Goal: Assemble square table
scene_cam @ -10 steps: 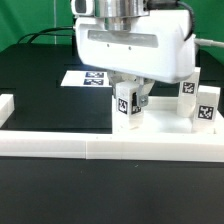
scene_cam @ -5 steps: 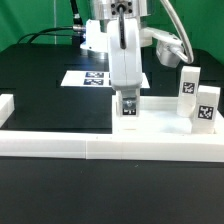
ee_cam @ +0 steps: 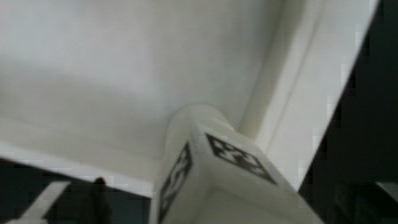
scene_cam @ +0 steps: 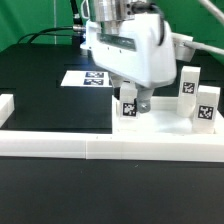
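My gripper [scene_cam: 131, 100] is opening around a white leg block [scene_cam: 128, 109] with a black-and-white tag that stands upright. Its lower end is on the near left part of the square table slab [scene_cam: 165, 122]. In the wrist view the leg [ee_cam: 222, 175] runs down the middle with its tags [ee_cam: 237, 158] showing. The white slab [ee_cam: 125, 80] fills the space behind it. The fingertips are hardly visible there. Two more tagged legs [scene_cam: 187, 83] [scene_cam: 207, 106] stand upright at the slab's right side. A fourth leg is not in view.
The long low white border wall [scene_cam: 110, 148] runs across the front, with a short piece [scene_cam: 5, 106] at the exterior view's left. The marker board [scene_cam: 85, 77] lies flat behind the hand. The arm's white body [scene_cam: 125, 45] hides little of the slab's far side.
The hand has turned about its vertical axis, broad side, then narrow, now broad again. The leg has stayed at the same spot on the slab. The other legs have not moved.
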### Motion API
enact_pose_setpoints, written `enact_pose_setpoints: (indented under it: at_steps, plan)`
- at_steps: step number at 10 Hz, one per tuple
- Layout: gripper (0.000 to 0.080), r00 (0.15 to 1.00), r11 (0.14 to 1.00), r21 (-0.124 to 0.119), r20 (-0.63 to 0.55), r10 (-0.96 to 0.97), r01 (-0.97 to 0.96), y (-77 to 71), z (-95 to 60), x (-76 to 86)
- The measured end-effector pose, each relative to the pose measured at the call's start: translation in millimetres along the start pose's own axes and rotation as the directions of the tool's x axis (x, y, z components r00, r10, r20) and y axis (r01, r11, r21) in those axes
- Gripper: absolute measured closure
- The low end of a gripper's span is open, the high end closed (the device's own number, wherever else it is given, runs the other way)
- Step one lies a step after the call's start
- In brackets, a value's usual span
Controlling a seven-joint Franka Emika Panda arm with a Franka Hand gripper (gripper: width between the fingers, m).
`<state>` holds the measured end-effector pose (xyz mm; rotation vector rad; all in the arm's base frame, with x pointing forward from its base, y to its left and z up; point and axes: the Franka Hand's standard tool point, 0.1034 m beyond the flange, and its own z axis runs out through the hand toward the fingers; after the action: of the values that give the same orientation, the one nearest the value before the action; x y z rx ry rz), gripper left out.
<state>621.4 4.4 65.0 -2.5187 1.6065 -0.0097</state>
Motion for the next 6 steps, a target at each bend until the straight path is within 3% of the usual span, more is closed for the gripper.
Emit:
enact_pose_setpoints:
  at_steps: [5,6]
  plan:
    - [0.0150,0.924,0.924,-0.008,0.002,-0.382,0.382,3.2,1.4,1.4]
    - [0.0150,0.818,0.817,-0.043,-0.002,-0.575,0.575,2.4,1.4,-1.0]
